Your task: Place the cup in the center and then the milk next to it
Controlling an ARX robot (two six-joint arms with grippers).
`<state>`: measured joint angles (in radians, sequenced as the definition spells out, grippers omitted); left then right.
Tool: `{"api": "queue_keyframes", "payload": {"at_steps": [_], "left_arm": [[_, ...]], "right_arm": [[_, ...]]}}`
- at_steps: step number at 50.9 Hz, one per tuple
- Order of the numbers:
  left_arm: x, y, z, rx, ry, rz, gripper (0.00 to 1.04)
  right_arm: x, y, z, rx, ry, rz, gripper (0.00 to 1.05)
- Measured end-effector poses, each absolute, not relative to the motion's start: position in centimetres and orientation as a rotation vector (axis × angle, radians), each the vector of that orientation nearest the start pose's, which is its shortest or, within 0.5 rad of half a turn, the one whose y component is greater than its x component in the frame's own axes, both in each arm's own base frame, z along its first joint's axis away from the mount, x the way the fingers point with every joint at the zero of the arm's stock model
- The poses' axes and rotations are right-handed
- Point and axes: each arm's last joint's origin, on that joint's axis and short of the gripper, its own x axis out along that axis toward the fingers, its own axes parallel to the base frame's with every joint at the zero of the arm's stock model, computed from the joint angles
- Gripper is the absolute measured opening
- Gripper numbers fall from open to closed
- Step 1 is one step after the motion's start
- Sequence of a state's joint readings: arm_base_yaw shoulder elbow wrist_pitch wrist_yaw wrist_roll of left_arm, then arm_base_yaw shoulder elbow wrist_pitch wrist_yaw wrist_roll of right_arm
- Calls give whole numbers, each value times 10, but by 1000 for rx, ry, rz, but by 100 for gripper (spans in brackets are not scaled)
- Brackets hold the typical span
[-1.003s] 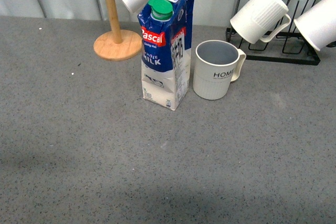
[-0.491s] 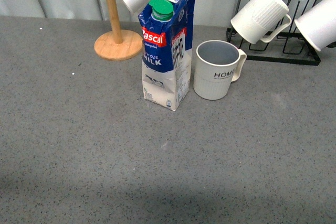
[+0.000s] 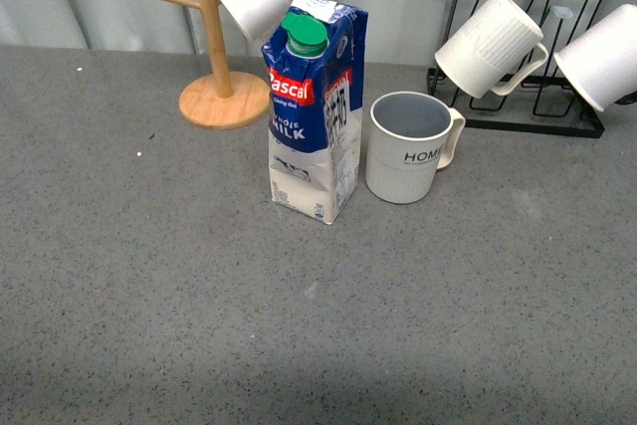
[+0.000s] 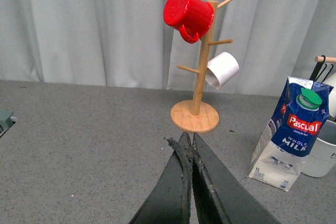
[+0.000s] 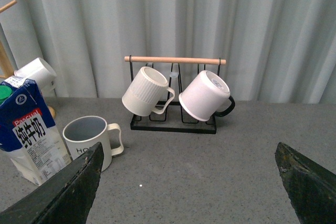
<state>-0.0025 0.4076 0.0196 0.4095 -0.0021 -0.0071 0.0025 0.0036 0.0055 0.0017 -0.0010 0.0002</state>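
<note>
cup (image 3: 408,148) parked mid-counter (image 3: 149,276) | milk (image 3: 311,111) stood just beside it — both look placed | left hand (image 4: 189,145) pressed together, right hand (image 5: 189,182) spread, nothing held

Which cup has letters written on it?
The cup standing on the table beside the milk says HOME. The other mugs hang on racks and are plain.
</note>
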Motion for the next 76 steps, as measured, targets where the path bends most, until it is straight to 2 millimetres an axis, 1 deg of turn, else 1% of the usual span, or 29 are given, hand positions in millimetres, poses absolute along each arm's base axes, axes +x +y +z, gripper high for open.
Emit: {"api": "queue_keyframes", "payload": {"at_steps": [40, 43, 46, 52, 54, 68, 69, 76], "left_arm": [[108, 0, 173, -7, -23, 0, 4], [102, 0, 169, -7, 9, -4, 4], [97, 0, 170, -7, -14, -3, 4], [97, 0, 170, -7, -16, -3, 4], [97, 0, 170, -7, -16, -3, 8], [97, 0, 170, -7, -17, -3, 51], [97, 0, 170, -7, -17, -3, 53], [97, 0, 170, -7, -17, -3, 76]], "right_arm": [[98, 0, 165, 0, -4, 3, 96], [98, 0, 165, 0, -4, 3, 96], [98, 0, 165, 1, -4, 3, 96], [98, 0, 165, 0, -4, 3, 96], [98, 0, 165, 0, -4, 3, 96], [98, 0, 165, 0, -4, 3, 96], [98, 0, 165, 0, -4, 3, 96], [98, 0, 165, 0, -4, 3, 96]]}}
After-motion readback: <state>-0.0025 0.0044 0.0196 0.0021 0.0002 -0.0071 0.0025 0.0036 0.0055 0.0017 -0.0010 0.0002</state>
